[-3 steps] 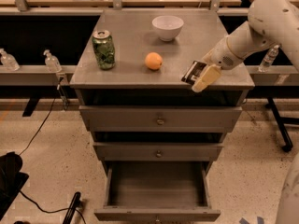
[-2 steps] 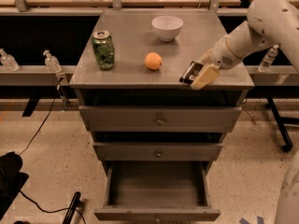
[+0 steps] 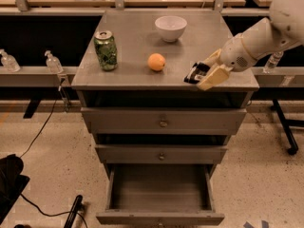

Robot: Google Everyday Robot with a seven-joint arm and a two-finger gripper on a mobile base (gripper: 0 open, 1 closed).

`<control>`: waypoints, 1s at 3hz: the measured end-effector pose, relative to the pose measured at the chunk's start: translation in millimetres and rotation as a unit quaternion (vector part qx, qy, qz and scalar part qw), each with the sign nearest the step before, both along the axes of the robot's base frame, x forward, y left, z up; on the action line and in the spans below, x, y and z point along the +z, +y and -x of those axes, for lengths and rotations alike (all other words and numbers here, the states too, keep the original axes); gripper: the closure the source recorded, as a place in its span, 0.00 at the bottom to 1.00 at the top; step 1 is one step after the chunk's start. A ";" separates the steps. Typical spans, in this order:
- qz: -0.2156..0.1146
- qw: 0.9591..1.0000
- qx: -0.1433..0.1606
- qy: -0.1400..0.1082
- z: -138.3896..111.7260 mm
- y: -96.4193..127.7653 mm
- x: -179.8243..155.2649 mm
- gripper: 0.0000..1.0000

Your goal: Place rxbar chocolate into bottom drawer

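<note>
The rxbar chocolate (image 3: 193, 73), a black wrapper with a white patch, sits between the cream fingers of my gripper (image 3: 203, 75) at the front right edge of the grey cabinet top (image 3: 133, 42). The gripper is shut on the bar and holds it at about the level of the top. The white arm reaches in from the upper right. The bottom drawer (image 3: 160, 217) is pulled out toward the camera, and its inside shows nothing in it. The two upper drawers are closed.
A green can (image 3: 105, 50), an orange fruit (image 3: 156, 61) and a white bowl (image 3: 170, 27) stand on the cabinet top. Clear bottles (image 3: 53, 61) sit on the rail at left, and one more bottle (image 3: 271, 63) at right. A black cable (image 3: 40, 132) and a black object (image 3: 9, 182) lie on the floor at left.
</note>
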State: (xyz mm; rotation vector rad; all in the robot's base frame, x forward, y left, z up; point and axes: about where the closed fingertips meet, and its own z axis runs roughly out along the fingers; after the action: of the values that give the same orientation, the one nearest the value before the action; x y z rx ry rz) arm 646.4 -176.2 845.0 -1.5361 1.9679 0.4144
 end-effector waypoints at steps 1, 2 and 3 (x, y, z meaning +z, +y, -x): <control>-0.024 0.999 0.027 -0.016 45.9 -0.7 37.2 1.00; -0.015 0.996 0.087 0.004 90.9 23.0 24.0 1.00; -0.014 0.996 0.091 0.011 94.0 26.2 16.8 1.00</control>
State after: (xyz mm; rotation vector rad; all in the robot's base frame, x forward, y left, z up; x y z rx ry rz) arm 552.4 -150.0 861.8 -1.7071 1.8367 0.5341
